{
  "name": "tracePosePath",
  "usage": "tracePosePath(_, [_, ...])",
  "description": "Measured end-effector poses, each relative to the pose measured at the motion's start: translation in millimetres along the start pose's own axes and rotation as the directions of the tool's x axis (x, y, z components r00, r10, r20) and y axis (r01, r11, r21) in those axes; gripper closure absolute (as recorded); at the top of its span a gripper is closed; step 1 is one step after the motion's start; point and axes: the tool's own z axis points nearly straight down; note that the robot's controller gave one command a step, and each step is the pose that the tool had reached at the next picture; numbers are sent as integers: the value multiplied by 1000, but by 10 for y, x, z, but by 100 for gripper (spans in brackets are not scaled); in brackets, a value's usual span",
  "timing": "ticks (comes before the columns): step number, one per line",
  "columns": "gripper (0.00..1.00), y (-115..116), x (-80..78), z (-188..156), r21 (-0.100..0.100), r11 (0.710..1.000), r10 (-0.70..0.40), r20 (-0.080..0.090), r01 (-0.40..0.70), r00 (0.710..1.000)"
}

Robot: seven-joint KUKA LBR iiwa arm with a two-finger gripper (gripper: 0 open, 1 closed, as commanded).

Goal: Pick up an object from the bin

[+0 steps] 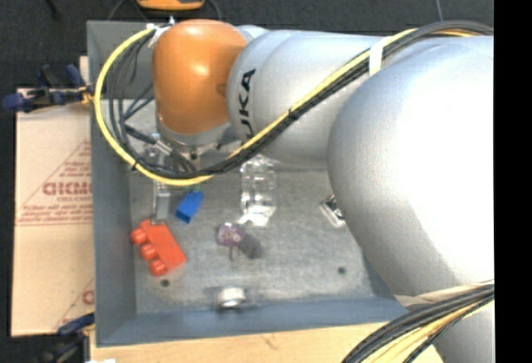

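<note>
Inside a grey metal bin (112, 303), the gripper (162, 205) of a robot arm is hanging low just to the left of a small blue block (189, 205), the likeliest pick. Whether its jaws are apart or together cannot be told, as the arm's orange cover (193, 75) is hiding them from above, and no object is visibly clamped. An orange toy brick (158, 247) is lying just below and left of the blue block; a clear plastic piece (258, 191) is standing to the block's right, a small purple-grey item (237, 239) is sitting below and right of it, and a silver cap (230, 296) is resting well below. The risk appears to be a miss: jaws closing beside the block rather than round it could be nudging it away or catching the brick instead.
</note>
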Motion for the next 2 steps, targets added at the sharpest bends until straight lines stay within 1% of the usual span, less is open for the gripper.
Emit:
tracePosePath(1, [0,-577,584,704,3,912,-410,-1,410,912])
tracePosePath(2, [0,-282,278,849,1,913,-407,10,407,913])
